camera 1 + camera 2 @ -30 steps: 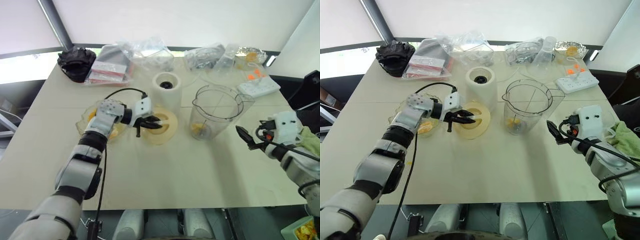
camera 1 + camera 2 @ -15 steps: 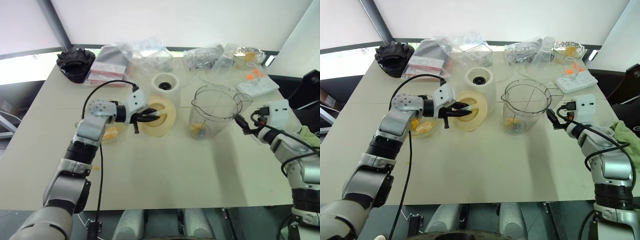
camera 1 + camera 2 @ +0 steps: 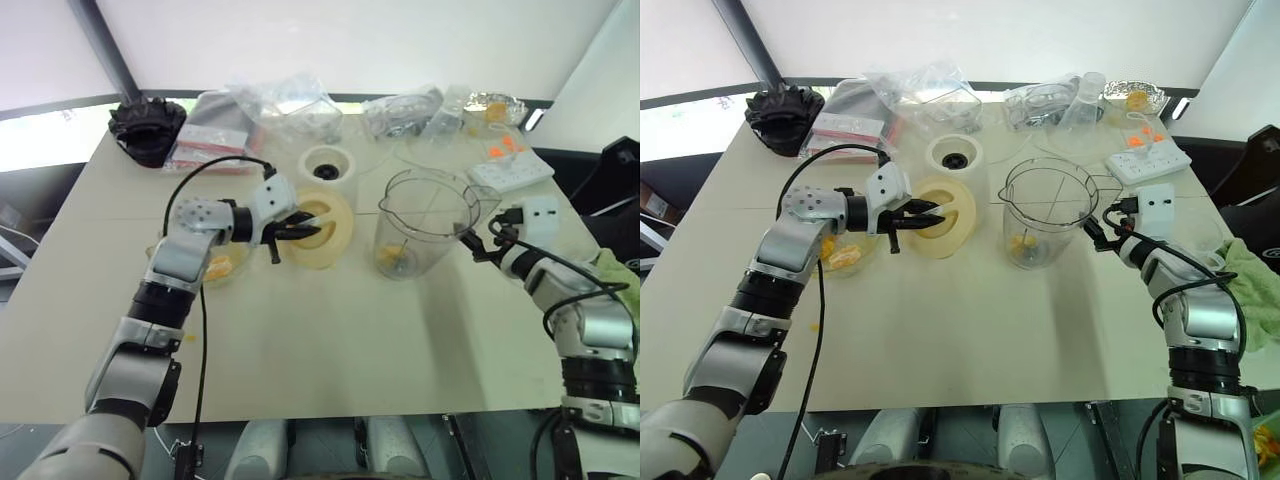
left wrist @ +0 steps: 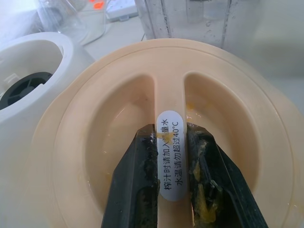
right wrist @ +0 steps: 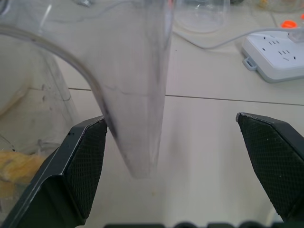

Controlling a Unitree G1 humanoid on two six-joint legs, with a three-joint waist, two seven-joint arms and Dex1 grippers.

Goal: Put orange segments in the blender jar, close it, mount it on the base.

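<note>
The blender jar (image 3: 425,222) stands upright at mid-table, with orange segments (image 3: 395,258) lying at its bottom. My left gripper (image 3: 300,228) is shut on the middle ridge of the flat cream lid (image 3: 325,240), which hangs tilted well above the table in front of the white base (image 3: 325,165). In the left wrist view both fingers pinch the labelled ridge of the lid (image 4: 142,95), left gripper (image 4: 170,137). My right gripper (image 5: 171,122) is open, and the jar's clear handle (image 5: 137,95) stands between its fingers, close to one pad (image 5: 88,156).
A scalloped glass bowl (image 3: 222,265) with fruit pieces sits under my left forearm. Plastic bags (image 3: 290,105) and a black bundle (image 3: 148,125) line the far edge. A white power strip (image 3: 510,170) lies at the back right, and a green cloth (image 3: 622,275) lies at the right edge.
My left gripper has lifted the lid off the table and tilted it. My right gripper has moved forward until its open fingers stand around the jar's handle.
</note>
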